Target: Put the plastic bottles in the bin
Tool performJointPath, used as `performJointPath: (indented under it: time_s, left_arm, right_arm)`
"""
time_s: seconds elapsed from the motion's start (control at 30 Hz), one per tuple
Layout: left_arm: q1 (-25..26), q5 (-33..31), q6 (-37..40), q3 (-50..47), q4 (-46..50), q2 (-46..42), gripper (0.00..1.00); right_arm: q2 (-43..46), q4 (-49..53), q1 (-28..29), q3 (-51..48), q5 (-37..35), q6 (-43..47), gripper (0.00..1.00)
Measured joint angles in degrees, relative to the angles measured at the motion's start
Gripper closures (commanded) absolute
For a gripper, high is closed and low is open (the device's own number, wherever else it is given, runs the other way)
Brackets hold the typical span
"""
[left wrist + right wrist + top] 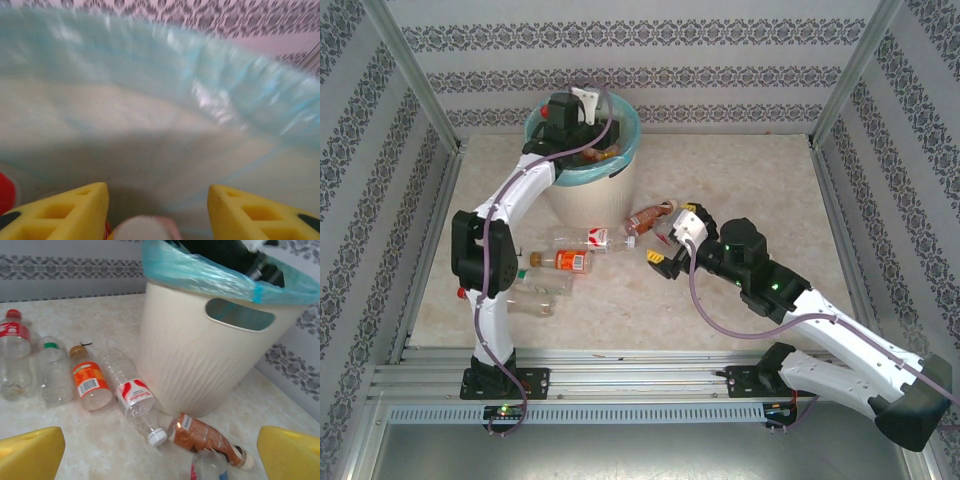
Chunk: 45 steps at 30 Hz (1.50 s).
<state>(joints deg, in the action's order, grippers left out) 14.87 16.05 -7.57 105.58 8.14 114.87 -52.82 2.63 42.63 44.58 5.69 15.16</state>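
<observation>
The cream bin [588, 195] with its blue-green bag [150, 75] stands at the back left. My left gripper [157, 200] hangs inside its mouth, open, with the blurred white-and-pink end of a bottle [144, 229] low between the yellow fingers [75, 210]. My right gripper [666, 236] hovers open and empty in front of the bin [200, 365]. Below it lie a brown-label bottle [205, 436] and a white-capped bottle with a red-and-white label [132, 395]. Left of these lie an orange-label bottle [87, 381], a green-capped one [52, 371] and a red-capped one [12, 335].
Patterned walls and metal posts [415, 90] close in the table on three sides. A rail [620, 372] carrying the arm bases runs along the near edge. One more clear bottle [207, 469] lies just under my right gripper. A red shape [5, 192] shows inside the bin at the left.
</observation>
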Motion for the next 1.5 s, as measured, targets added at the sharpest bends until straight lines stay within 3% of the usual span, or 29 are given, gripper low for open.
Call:
performJointPath:
  time_s: [0.17,0.33,0.6,0.73,0.87,1.1,1.23,1.5]
  left_arm:
    - [0.0,0.0,-0.17,-0.04,-2.19,-6.67,0.4]
    - [0.0,-0.22,-0.15,-3.26,-6.45,-15.85,0.39]
    - [0.0,0.68,-0.11,-13.29,-10.1,-29.97,0.39]
    - [0.0,2.75,1.42,-20.02,-9.68,-37.24,0.33]
    - [0.02,6.71,3.89,-26.36,-7.43,-44.48,0.3]
    - [0.07,13.57,6.34,-38.73,-4.0,-55.74,0.0]
    - [0.07,16.13,8.48,-42.47,1.27,-57.55,0.0]
    - [0.07,14.84,11.58,-45.44,6.49,-60.5,0.0]
  right_arm:
    - [-1.18,2.14,-0.57,2.95,-5.18,-5.53,0.02]
    - [-3.93,7.93,-5.38,7.78,-7.56,-13.33,0.02]
    - [-15.08,17.44,-15.82,16.98,-3.96,-19.63,0.04]
    - [-23.8,21.14,-18.38,19.89,-1.9,-19.39,0.09]
    - [-32.65,23.93,-18.91,22.88,-0.59,-18.91,0.11]
    - [-48.68,28.87,-18.36,31.71,-0.04,-18.91,0.15]
    - [-56.78,32.11,-16.63,37.24,-1.42,-19.32,0.18]
    - [-63.32,35.98,-15.08,40.96,-2.27,-19.52,0.3]
